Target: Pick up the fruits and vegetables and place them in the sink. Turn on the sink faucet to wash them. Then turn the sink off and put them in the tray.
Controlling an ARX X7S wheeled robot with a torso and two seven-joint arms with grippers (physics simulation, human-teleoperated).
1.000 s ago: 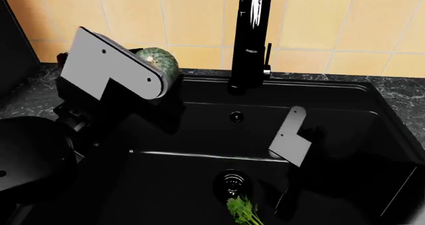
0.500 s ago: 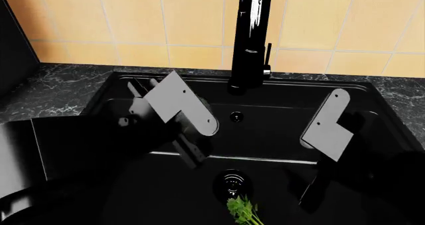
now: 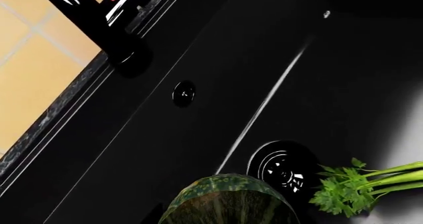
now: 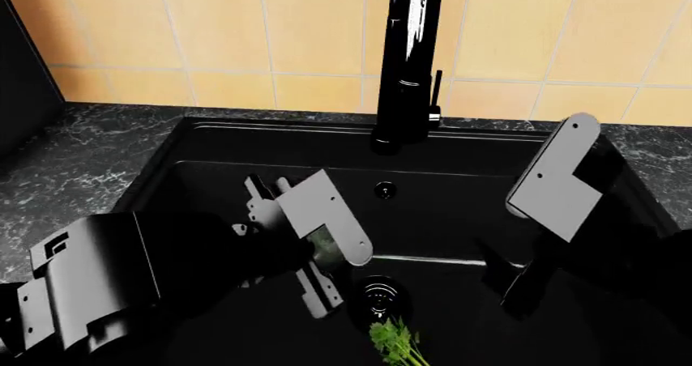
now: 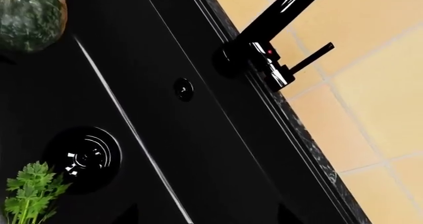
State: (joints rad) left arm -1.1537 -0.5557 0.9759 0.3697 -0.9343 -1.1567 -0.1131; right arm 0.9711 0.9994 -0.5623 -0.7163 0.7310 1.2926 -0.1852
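Left tool (image 4: pixel 313 248), down inside the deep matte-black sink (image 4: pixel 454 220), was clamped on the ribbed dark-green squash (image 3: pixel 228 200). Leafy green celery (image 4: pixel 395 342) lay just beyond it by the round drain (image 4: pixel 378 295). Right tool (image 4: pixel 508 281) hung over the basin; jaw state could not be told.

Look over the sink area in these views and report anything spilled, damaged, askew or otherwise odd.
Nothing stands out. The celery lies in the sink beside the drain, the squash hangs over the basin at the left gripper, and the faucet stands upright.
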